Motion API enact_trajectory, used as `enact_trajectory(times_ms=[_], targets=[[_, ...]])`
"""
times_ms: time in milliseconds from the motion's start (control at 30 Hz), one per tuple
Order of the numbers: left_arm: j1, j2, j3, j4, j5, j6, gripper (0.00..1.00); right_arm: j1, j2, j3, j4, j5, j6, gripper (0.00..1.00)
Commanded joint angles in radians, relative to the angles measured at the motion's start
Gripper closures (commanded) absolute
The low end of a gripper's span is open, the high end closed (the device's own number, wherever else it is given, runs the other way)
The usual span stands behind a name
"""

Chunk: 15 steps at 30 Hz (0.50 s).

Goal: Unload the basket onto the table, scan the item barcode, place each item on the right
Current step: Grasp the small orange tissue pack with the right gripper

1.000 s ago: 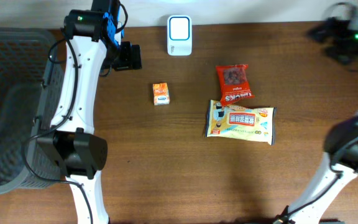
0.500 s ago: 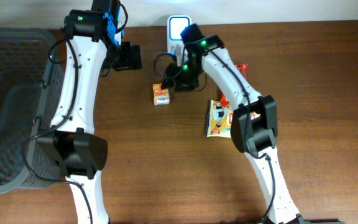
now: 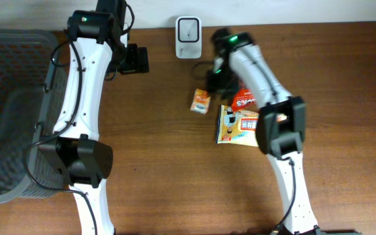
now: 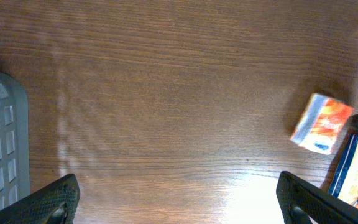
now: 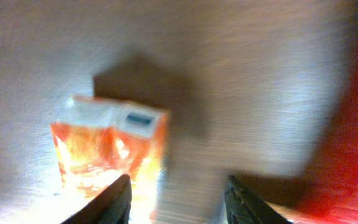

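Two empty — left jaws wide, right jaws half-open; orange carton [image 3: 201, 101] just beside.

Three downward views sharing orange carton [image 3: 201, 101]

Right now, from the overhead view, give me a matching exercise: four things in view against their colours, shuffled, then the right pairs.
Things:
1 scanner
2 mesh basket
3 small carton
4 flat packet

Colours:
a yellow
b grey
c orange
d white

Pairs: 1-d, 2-b, 3-c, 4-a
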Motion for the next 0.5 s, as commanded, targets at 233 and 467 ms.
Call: enact_trajectory(times_ms=[233,467], targets=[[0.006,-0.006,0.001,-0.002,-0.006,-0.003,0.01,0.196,0.005,0.224,-0.102,0.343,0.191,0.52],[0.006,-0.006,0.001,-0.002,-0.006,-0.003,0.01,0.248,0.022,-0.082,0.134,0.368,0.28,0.7]])
